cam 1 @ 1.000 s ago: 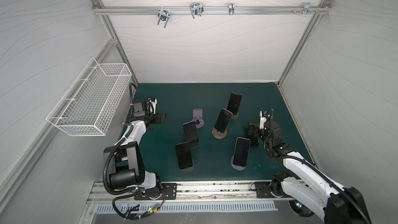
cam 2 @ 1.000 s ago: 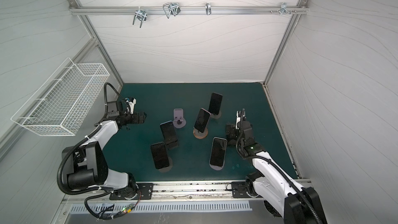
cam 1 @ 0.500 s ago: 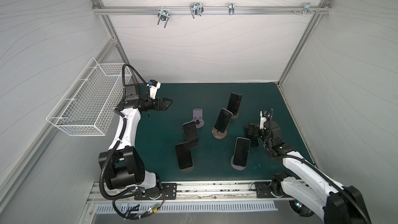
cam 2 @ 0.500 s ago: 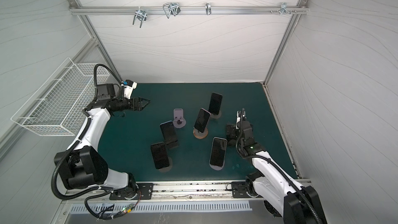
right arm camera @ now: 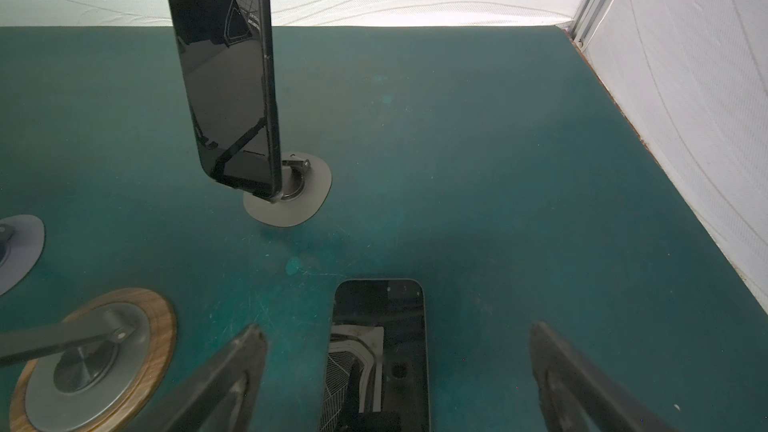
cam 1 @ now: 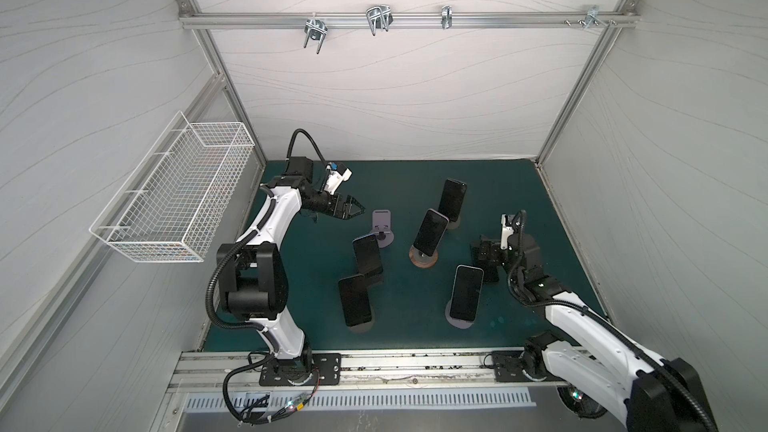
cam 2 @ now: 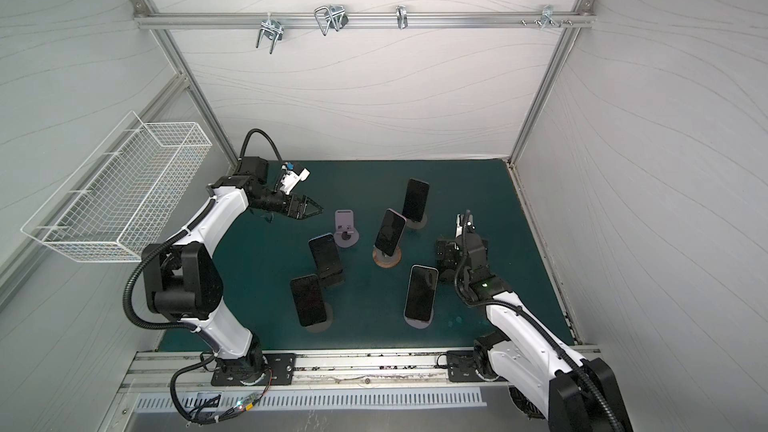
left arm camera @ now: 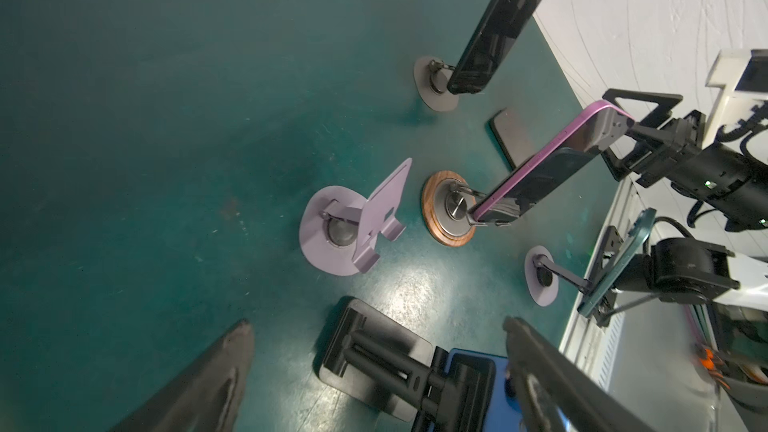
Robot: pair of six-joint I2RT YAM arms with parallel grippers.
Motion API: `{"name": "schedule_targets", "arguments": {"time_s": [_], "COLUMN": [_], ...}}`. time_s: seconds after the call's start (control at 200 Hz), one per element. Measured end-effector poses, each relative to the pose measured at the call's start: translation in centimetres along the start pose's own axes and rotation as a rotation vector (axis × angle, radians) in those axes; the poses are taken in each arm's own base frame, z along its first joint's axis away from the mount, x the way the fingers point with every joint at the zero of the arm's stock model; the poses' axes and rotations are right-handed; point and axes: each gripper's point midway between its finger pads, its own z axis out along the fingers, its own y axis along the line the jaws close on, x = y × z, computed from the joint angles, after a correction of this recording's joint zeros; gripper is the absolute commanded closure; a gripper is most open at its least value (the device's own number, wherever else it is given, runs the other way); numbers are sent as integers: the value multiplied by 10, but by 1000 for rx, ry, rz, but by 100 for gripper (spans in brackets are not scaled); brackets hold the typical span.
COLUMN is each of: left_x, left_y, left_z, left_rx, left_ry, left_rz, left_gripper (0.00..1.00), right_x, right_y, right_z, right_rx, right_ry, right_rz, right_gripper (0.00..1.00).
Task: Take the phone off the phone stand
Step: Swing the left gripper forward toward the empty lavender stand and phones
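Empty phone stand left of the middle phone, rear phone behind, two more phones front left, front-right phone, wire basket far left.

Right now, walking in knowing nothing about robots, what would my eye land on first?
Five dark phones lean on little stands in the middle of the green mat, with one lilac stand empty among them. The left gripper hangs open near that empty stand, and a white wire basket juts from the left wall.
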Motion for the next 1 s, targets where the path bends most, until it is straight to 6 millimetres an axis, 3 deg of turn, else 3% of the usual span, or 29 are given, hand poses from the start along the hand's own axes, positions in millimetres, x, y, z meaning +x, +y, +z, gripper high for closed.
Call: {"name": "schedule_targets", "arguments": {"time_s": [0.38,0.585,0.72,0.995], "left_x": [9,12,14,15], "left_y": [-4,-3,-2,9], "left_z": [50,57,62,73], "left_rx": [94,122,138,135], "left_ry": [91,99,102,112], "left_rz": [-3,-11,-18,-25], "left_gripper": [8,9,18,16], "right_x": [-6,-5,-5,-4], "right_y": [0,2,2,3], "right_z": [-4,-4,-4,-3], "right_rx": [16,14,15,15], "right_ry": [-27,-26,-24,-23], "right_rz": [-10,-17,-24,-28], "right_gripper": [1,1,1,1]}}
